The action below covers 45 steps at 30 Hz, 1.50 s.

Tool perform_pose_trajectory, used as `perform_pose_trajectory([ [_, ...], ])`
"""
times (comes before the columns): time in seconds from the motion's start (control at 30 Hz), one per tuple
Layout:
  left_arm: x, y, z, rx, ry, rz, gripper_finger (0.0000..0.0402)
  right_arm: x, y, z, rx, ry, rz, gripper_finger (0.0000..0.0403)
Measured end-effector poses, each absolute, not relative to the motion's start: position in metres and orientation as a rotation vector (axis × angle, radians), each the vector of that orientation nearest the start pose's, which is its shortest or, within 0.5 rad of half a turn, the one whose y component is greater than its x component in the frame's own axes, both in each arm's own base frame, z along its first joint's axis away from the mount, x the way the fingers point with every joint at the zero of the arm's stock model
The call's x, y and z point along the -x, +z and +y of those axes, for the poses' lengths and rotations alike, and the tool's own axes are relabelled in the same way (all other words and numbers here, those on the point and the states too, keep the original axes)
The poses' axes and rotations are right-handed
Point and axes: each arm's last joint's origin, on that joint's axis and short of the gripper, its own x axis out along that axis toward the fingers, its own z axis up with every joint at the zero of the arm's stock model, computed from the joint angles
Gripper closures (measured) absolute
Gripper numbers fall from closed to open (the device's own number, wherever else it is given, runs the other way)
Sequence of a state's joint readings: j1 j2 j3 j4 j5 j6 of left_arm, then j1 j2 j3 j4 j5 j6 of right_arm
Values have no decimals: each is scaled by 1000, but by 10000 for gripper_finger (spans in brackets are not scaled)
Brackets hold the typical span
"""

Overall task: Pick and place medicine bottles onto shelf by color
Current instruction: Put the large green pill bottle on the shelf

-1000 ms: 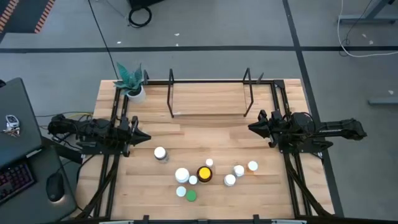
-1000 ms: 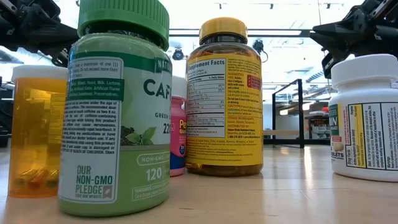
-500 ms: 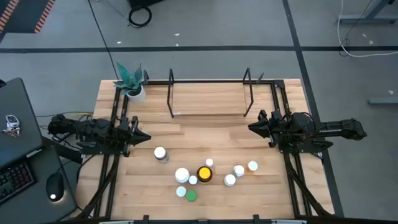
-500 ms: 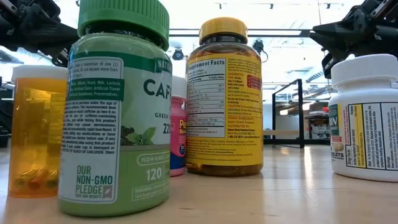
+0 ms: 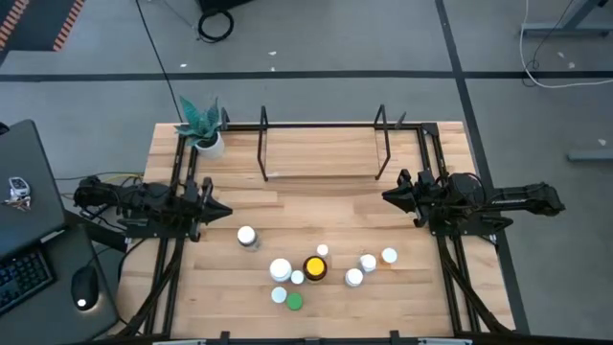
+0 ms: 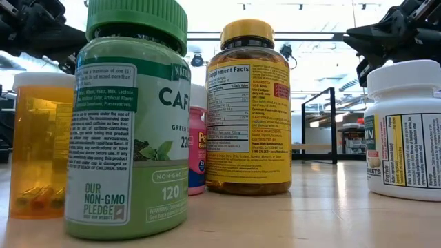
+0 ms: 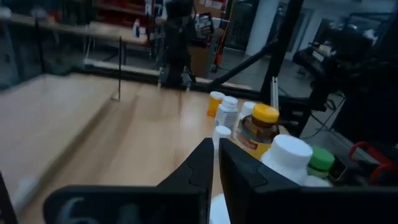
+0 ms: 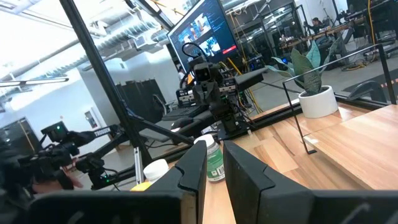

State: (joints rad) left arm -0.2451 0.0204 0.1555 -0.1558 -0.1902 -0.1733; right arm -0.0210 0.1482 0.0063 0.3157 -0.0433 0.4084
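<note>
Pale wooden table (image 5: 239, 192), grey workshop floor around. Left gripper (image 5: 222, 210) at 9 o'clock, fingers pressed together, empty. Medicine bottles (image 5: 316, 268) clustered at 6 o'clock, all upright, long axes vertical, caps up; one white-capped bottle (image 5: 247, 237) apart, nearest left gripper. Shelf (image 5: 324, 149) at 12 o'clock, bare. Right gripper (image 5: 391, 196) at 3 o'clock, narrow gap, empty. Advice: open wide, descend over outlying bottle, grip body below cap, avoid toppling neighbours.
</note>
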Motion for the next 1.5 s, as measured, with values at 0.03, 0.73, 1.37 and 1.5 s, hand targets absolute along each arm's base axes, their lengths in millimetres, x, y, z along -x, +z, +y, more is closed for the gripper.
perform_pose_trajectory([
  [0.03, -86, 202, -16, 170, -55, -2, 373, -105, 184, -1, -402, 58, -166, 342],
  [0.73, -81, 232, -15, 484, -121, -304, 375, -105, 184, -1, -402, 58, -167, 342],
  [1.37, -75, 246, -12, 748, -172, -450, 378, -105, 185, -4, -359, -52, -200, 342],
  [1.5, -73, 250, -10, 760, -144, -508, 376, -104, 186, -6, -374, -115, -221, 342],
])
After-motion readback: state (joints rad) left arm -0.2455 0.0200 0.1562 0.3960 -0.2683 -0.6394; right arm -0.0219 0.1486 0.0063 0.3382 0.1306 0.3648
